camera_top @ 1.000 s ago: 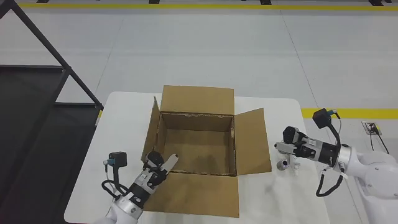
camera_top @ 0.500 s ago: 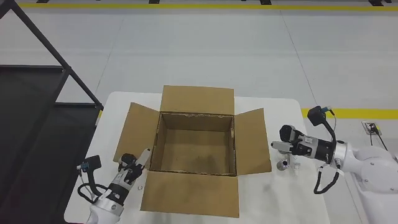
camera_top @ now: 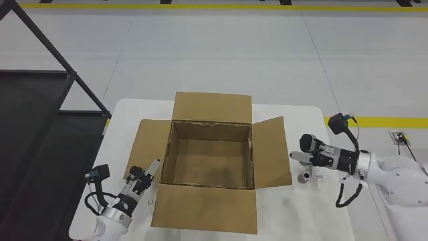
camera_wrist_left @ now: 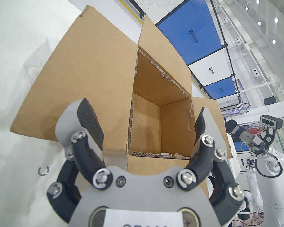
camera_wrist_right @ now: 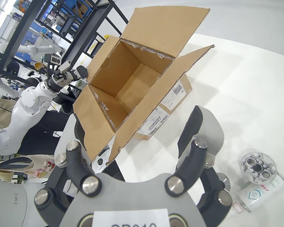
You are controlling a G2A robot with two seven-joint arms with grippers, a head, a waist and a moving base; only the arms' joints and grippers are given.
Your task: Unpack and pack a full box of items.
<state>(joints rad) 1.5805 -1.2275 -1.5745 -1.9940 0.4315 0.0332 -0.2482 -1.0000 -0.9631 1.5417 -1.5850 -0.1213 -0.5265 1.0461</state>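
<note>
Box [camera_top: 208,166] of brown cardboard sits at the middle of the white worktop [camera_top: 301,214], its top open and its four flaps turned outward toward 12, 3, 6 and 9 o'clock; its bare cardboard floor shows inside. The left gripper [camera_top: 147,171] hangs at 8 o'clock of the box, by the corner where the 9 o'clock flap [camera_top: 146,148] meets the 6 o'clock flap [camera_top: 204,209]; its fingers are spread wide, hold nothing and point at that corner. The right gripper [camera_top: 295,155] is at 3 o'clock, just beside the outer edge of the 3 o'clock flap [camera_top: 271,150], fingers likewise spread with nothing pinched; whether it touches the flap cannot be told. White printed labels [camera_wrist_right: 166,109] are stuck to the box's outer wall below that flap. A small clear spool [camera_wrist_right: 258,168] lies on the worktop at 5 o'clock of the right gripper, apart from the box. A tiny C-shaped ring [camera_wrist_left: 43,170] lies on the worktop near the left gripper.
</note>
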